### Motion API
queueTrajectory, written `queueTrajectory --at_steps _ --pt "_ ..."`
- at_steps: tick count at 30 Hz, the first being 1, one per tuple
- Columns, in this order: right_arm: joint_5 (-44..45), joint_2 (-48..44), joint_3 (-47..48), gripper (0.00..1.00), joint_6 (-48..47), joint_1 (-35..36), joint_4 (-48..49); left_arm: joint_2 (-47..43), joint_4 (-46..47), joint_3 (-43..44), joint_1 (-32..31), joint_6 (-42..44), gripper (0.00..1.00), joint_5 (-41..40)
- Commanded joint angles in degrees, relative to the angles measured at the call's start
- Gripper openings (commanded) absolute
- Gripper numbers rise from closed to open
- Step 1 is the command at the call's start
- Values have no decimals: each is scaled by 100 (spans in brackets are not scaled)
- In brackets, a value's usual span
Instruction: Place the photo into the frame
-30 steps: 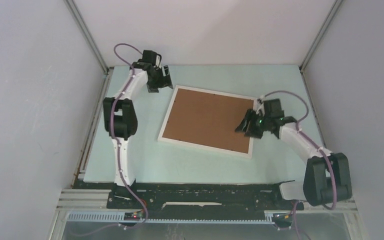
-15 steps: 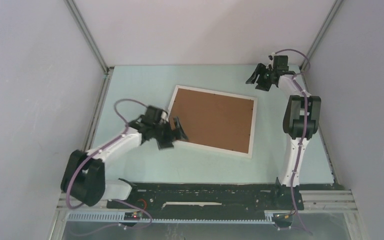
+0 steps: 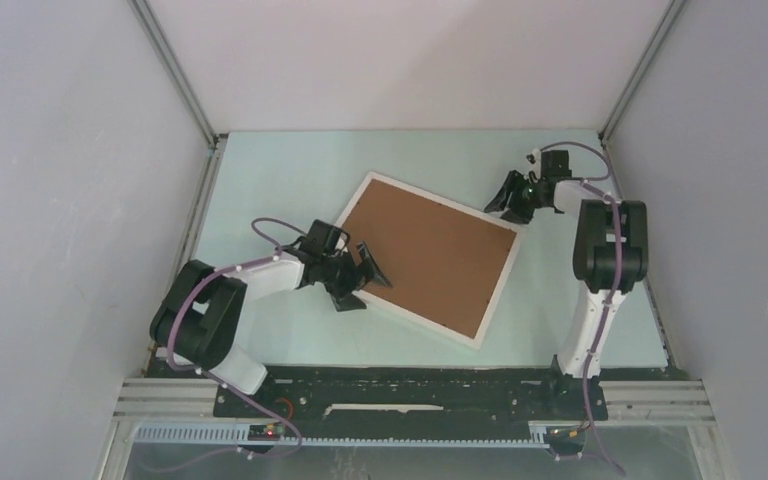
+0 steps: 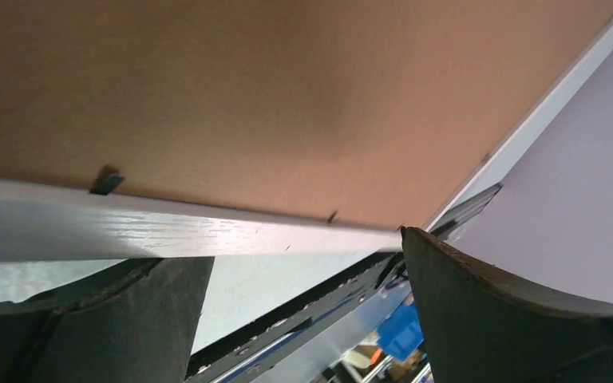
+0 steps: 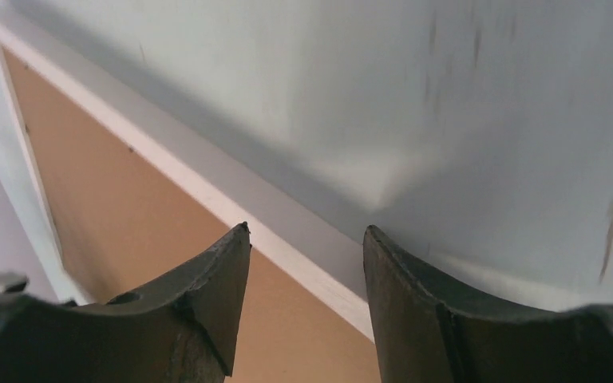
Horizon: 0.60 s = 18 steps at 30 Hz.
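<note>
Slippage is looking like the main danger. The frame (image 3: 499, 288) is lying face down and skewed on the table (image 3: 290, 180), its brown backing board (image 3: 430, 255) facing up. Neither claw is holding it.

The left claw (image 3: 362, 285) is standing wide open at the frame's near-left edge. In its wrist view the white rail is running across just beyond the spread fingers (image 4: 487, 319). The right claw (image 3: 512, 203) is hovering partly open over the far-right edge, gripping nothing.

If either claw is nudging rather than clamping, the frame is likely going to keep spinning and sliding away. A fingertip catching the rail could also tip it up.

The photo is not showing in any view. It may be lying under the backing board, or it may be elsewhere, so I cannot tell whether it is already in the frame. If it is missing, closing up would leave the job undone.

Compared with half a second ago, the frame is sitting turned clockwise. The right claw is now down at the frame's edge instead of off by the far corner. The left arm is folding in closer.
</note>
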Motion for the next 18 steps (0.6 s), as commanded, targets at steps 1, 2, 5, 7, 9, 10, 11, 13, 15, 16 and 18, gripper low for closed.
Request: queueTrajectory --at_steps 1,2,5,7,9,10,11,13,15,16,18 --pt "-388 -1085 -1083 61 221 182 -543 315 326 530 572 182 98 -526" --pt "-506 -1317 -1284 61 201 223 -638 389 344 657 719 272 97 -521" --pt "-329 -2171 -2108 62 224 698 -693 767 -105 1298 1171 890 97 -701" --pt "-356 -2615 -2536 63 218 1035 -681 1162 -360 1776 1389 1279 96 -594" --pt "-330 -2895 -2799 63 187 1250 -715 1467 -668 2144 1551 1550 93 -456" --pt "-309 -3000 -2884 63 124 1265 -757 1539 -733 2251 1600 1688 92 -394" --pt "-164 -3102 -2949 63 64 1238 -808 1583 -840 2346 1651 1832 91 -439" --pt "-17 -3289 -3054 62 -66 1058 -912 1620 -1018 2473 1727 2131 88 -580" --pt "-93 -3345 -3116 62 -224 897 -1029 1640 -1165 2534 1782 2347 82 -709" --pt "-155 -3341 -3129 62 -325 863 -1105 1653 -1208 2541 1800 2409 79 -755" --pt "-197 -3327 -3194 60 -450 890 -1220 1654 -1218 2479 1831 2442 74 -793"
